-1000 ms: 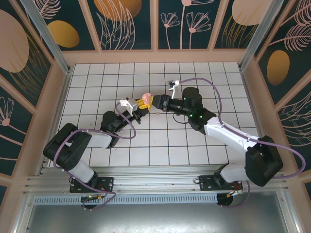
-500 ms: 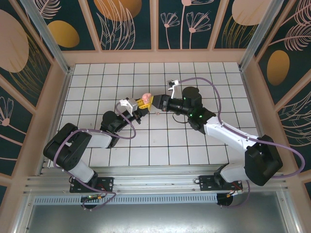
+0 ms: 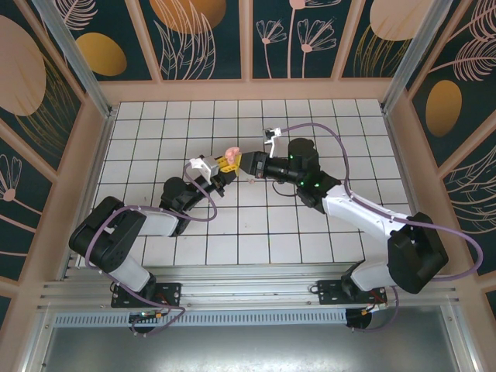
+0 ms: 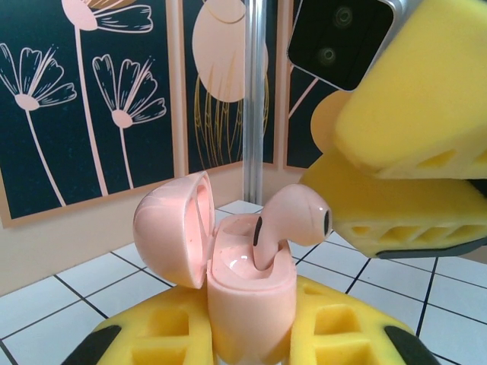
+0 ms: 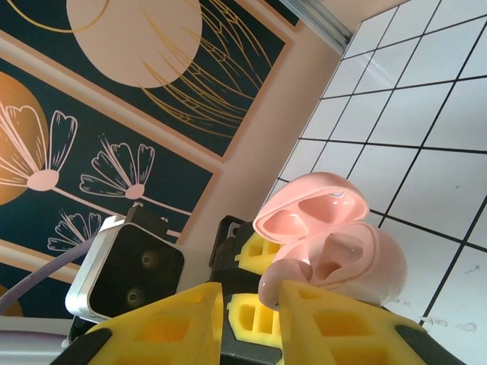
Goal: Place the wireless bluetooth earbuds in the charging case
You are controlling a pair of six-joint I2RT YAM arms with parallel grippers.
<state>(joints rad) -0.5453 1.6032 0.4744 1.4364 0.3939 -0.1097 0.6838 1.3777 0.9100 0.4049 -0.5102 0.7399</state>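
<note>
My left gripper [image 4: 247,338] is shut on the salmon-pink charging case [image 4: 247,296], which it holds upright with the lid [image 4: 171,228] swung open. One pale pink earbud [image 4: 293,217] leans in the case, its stem down in a slot and its head sticking out. The head rests against one yellow fingertip [image 4: 380,209] of my right gripper [image 5: 251,304], whose jaws stand a little apart. In the top view the case [image 3: 230,153] sits above mid-table between the left gripper [image 3: 223,165] and the right gripper [image 3: 242,161]. The case [image 5: 358,266] and the earbud [image 5: 283,283] also appear in the right wrist view.
A tiny pale speck [image 3: 251,180] lies on a white tile just near of the grippers, too small to identify. The white grid table [image 3: 310,124] is ringed by a wooden rim and patterned walls. Purple cables loop off both arms.
My right gripper has edged left toward the case held by the left gripper. The left arm has stayed still.
</note>
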